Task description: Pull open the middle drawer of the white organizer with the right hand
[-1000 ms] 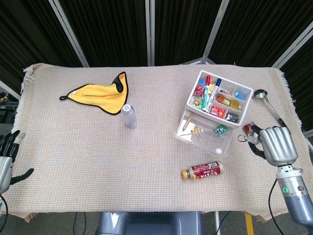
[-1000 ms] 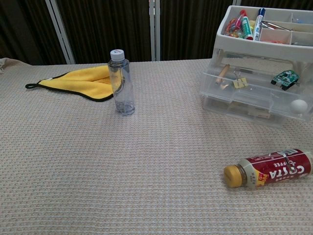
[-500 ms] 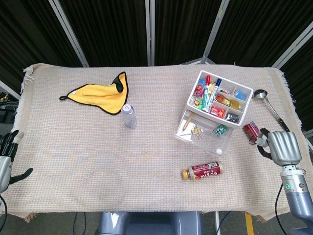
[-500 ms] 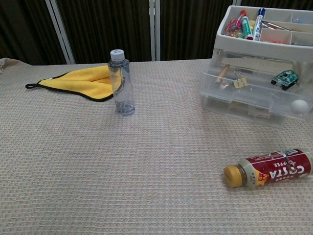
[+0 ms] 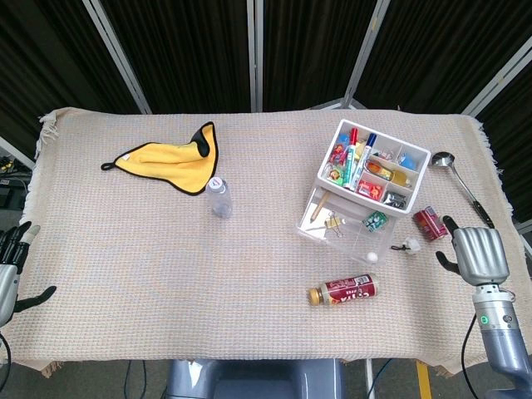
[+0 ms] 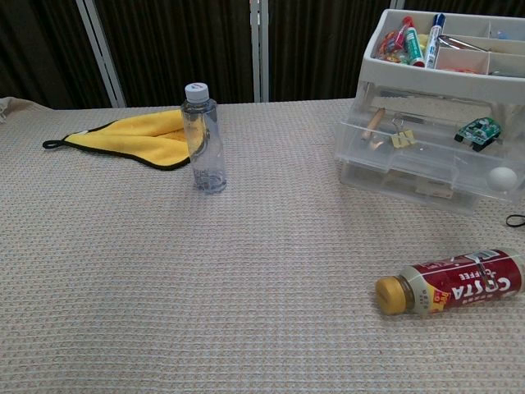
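Since a second ago, our right hand point(image 5: 476, 253) has drawn back toward the lower right of the head view, uncovering a red can point(image 5: 430, 223) and letting go of a small white thing point(image 5: 410, 245) beside the organizer.

Across the counter point(image 5: 125, 274), going from big to small: one white organizer point(image 5: 370, 187) sits in the upper right, its top tray full of pens and its middle drawer point(image 6: 426, 144) already standing out toward us, holding a pencil, clips and a small white ball. We judge the pull done, or nearly so. If more travel is wanted, we should hook the fingers on the drawer's front lip and draw straight along its slide, so the light organizer does not skid. One yellow cloth point(image 5: 170, 158) lies upper left, one clear bottle point(image 5: 219, 198) stands near centre, one coffee bottle point(image 5: 343, 290) lies on its side, and one ladle point(image 5: 459, 184) rests at the right edge.

Our right hand holds nothing, its fingers loosely curled; whether they are spread we cannot tell. Our left hand point(image 5: 10, 270), lower left, is empty with fingers apart.
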